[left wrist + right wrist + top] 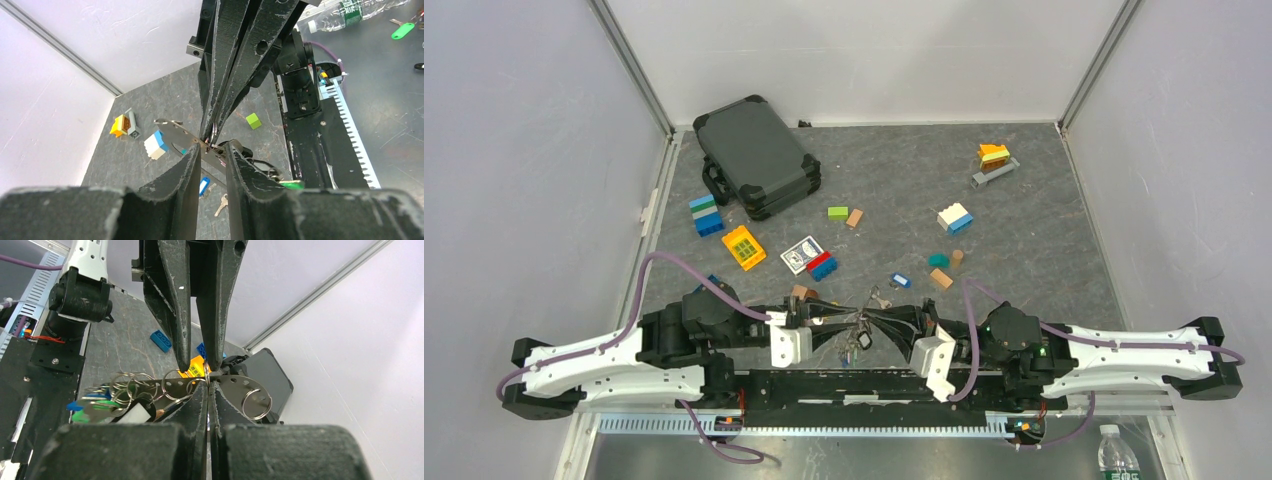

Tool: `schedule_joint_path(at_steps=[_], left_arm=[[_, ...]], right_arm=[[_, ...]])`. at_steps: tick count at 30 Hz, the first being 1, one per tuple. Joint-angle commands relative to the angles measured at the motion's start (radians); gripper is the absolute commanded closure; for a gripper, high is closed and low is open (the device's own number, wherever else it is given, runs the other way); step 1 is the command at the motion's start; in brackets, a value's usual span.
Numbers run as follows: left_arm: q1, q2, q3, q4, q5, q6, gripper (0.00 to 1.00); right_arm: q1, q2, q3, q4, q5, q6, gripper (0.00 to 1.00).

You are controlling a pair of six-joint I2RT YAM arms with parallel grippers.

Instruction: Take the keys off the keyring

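Presently held over the table's [1024,230] near edge, centre: keyring [235,385], judged light, stiff, slippery; keys [92,412] were hung from its split rings [256,402]. Right gripper [209,387] was clamped on one of its split rings; left gripper [213,149] was narrowly spread about one of them, likely the best hold.

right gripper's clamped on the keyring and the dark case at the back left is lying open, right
Not quite: the dark case is shut, not open, as the top view shows. The right gripper is clamped on the keyring, as you say.
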Motion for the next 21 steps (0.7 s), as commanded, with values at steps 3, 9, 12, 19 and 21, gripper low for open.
schedule_joint_path(at_steps=[3,9,12,19,21], left_arm=[[0.000,0.001,-0.008,0.044,0.034,-0.013,0.71],[0.000,0.011,-0.002,0.043,0.051,-0.005,0.77],[0.001,0.022,0.001,0.037,0.057,-0.004,0.77],[0.000,0.028,0.004,0.036,0.065,-0.003,0.77],[0.000,0.030,0.005,0.035,0.065,-0.004,0.79]], right_arm=[[0.000,-0.007,0.000,0.096,-0.028,0.020,1.00],[0.000,-0.004,-0.001,0.099,-0.045,0.019,1.00],[0.000,-0.002,-0.002,0.101,-0.054,0.022,1.00],[0.000,0.000,-0.002,0.101,-0.066,0.025,1.00],[0.000,-0.001,-0.002,0.103,-0.069,0.024,1.00]])
